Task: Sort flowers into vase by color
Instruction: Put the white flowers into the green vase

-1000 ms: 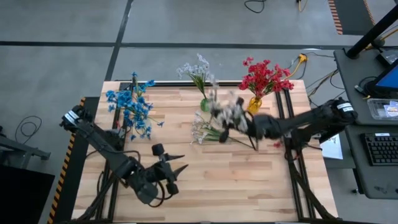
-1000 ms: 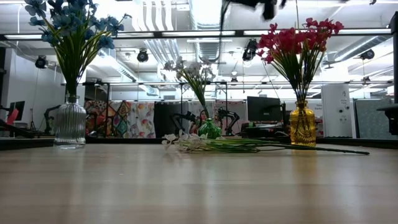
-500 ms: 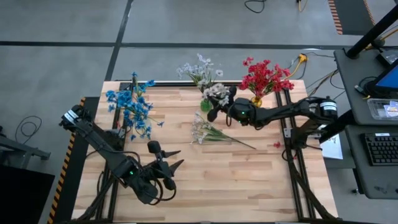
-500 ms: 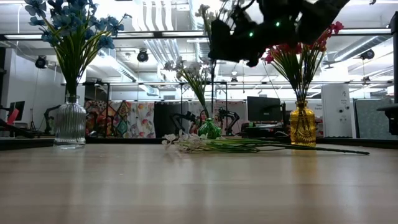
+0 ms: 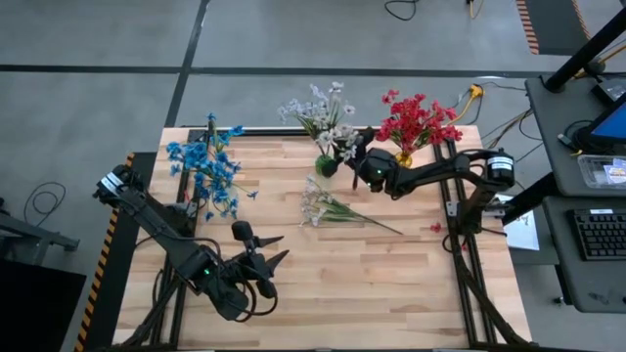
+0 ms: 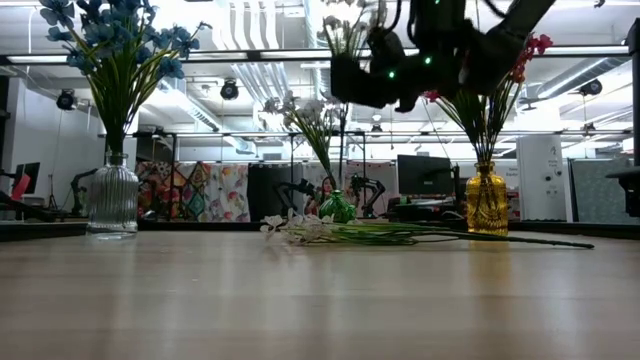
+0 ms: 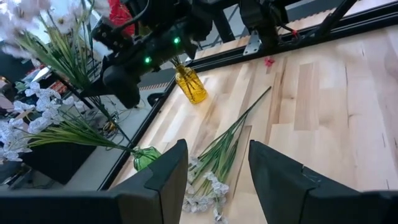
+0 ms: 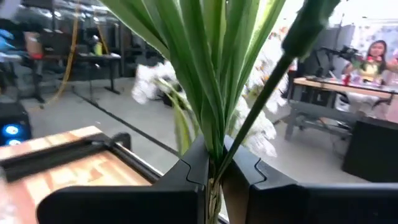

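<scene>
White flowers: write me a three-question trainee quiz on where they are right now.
1. True or false: the right gripper has its fingers shut on a white spray.
2. Which vase holds the red flowers? A clear, B green, C yellow.
3. Fill in: the loose white bunch lies on the ____.
Key: 1 true; 2 C, the yellow vase; 3 table.

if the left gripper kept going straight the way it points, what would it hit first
Probably the loose white flower spray lying flat on the wooden table, straight ahead of the left gripper. The small green vase sits slightly off that line, though depth is unclear.
</scene>
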